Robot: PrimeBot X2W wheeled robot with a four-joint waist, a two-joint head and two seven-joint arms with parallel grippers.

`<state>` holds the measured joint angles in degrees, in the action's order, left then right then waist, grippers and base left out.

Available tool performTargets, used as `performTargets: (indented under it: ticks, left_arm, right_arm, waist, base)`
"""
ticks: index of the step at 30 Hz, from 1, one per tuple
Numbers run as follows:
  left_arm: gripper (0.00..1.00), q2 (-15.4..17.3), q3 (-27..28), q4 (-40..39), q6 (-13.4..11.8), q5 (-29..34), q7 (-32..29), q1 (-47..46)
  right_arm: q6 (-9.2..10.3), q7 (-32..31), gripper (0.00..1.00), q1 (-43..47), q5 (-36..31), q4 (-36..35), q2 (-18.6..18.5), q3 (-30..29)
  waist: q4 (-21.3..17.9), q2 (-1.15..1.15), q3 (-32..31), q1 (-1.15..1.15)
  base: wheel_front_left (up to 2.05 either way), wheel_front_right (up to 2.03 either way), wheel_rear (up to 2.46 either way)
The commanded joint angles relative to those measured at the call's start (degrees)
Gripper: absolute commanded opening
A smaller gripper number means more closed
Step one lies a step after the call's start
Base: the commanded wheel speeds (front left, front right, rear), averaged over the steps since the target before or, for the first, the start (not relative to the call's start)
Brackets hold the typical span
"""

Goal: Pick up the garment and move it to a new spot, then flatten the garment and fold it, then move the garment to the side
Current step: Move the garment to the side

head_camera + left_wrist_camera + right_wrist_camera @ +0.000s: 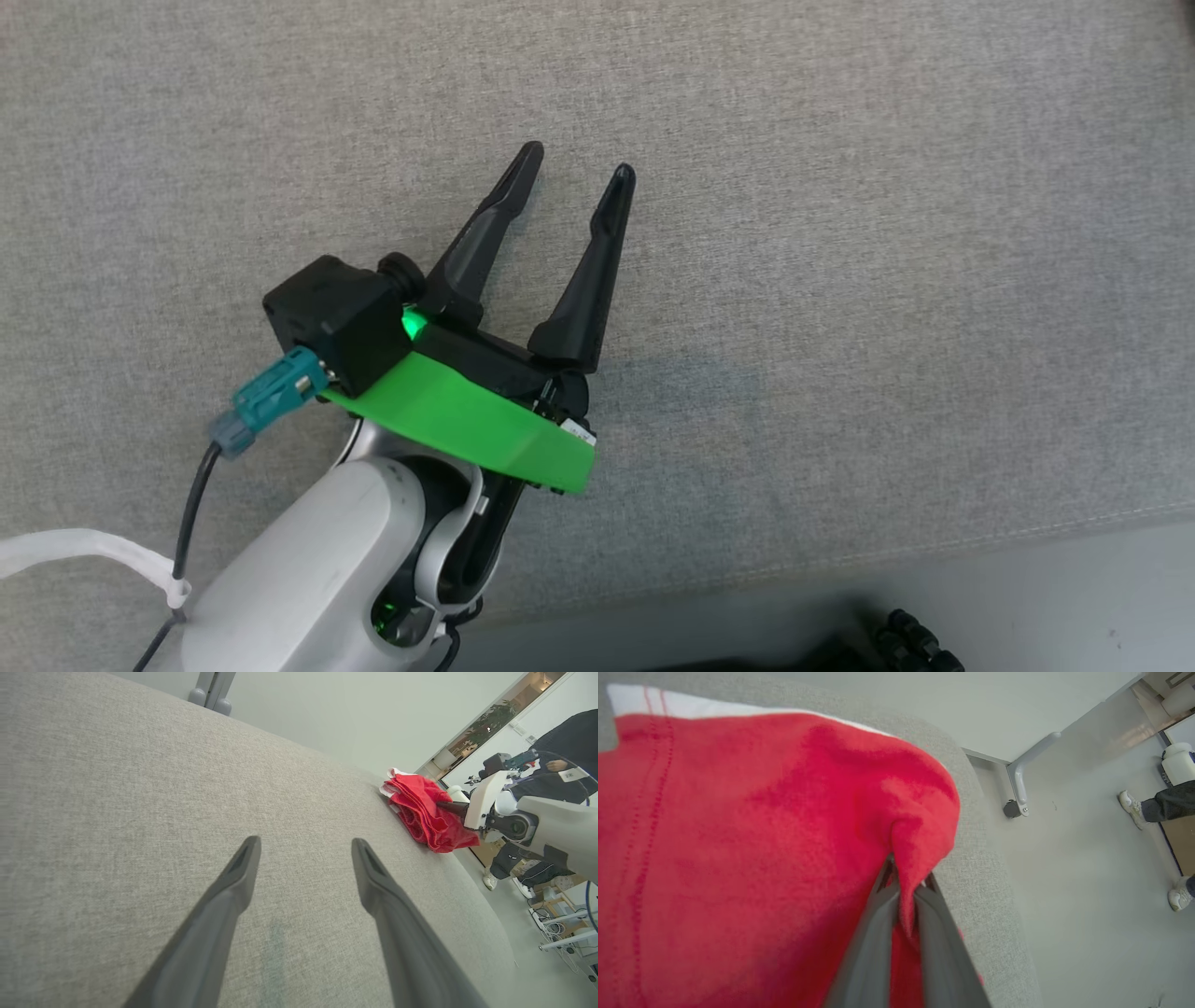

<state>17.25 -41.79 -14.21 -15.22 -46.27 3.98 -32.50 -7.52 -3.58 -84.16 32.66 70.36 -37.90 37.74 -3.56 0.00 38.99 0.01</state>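
The garment (423,812) is red with a white edge and lies bunched near the far edge of the grey padded surface (140,788) in the left wrist view. My right gripper (906,884) is shut on a fold of the garment (761,835), red cloth pinched between its dark fingers. In the left wrist view the same right gripper (444,806) reaches into the cloth from the right. My left gripper (579,174) is open over bare grey fabric, well away from the garment, its fingers (243,868) spread with nothing between them.
The grey surface's front edge (840,560) runs along the bottom of the head view, with pale floor below. A person (560,765) in dark clothes stands beyond the table, shoes (1129,805) on the floor. A table leg with a caster (1013,807) stands close by.
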Motion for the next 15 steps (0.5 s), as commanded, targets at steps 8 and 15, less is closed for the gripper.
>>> performTargets:
  ticks: [8,15]
  left_arm:
    - [1.0,0.75,0.59,0.41,-0.4,0.09,0.61,-0.38]
    - [1.0,0.59,0.55,1.28,-0.08,-0.64,0.9,0.69]
  right_arm:
    - [0.06,3.79,1.0,-1.57,-5.23,2.97,0.1,-0.83]
    - [0.06,3.1,1.0,1.42,-7.66,3.54,-0.84,-2.12]
  waist:
    - [1.12,0.0,0.8,-0.01]
    - [0.05,0.0,-1.75,-0.01]
  base:
    - [0.0,0.0,0.0]
    - [0.0,0.0,0.0]
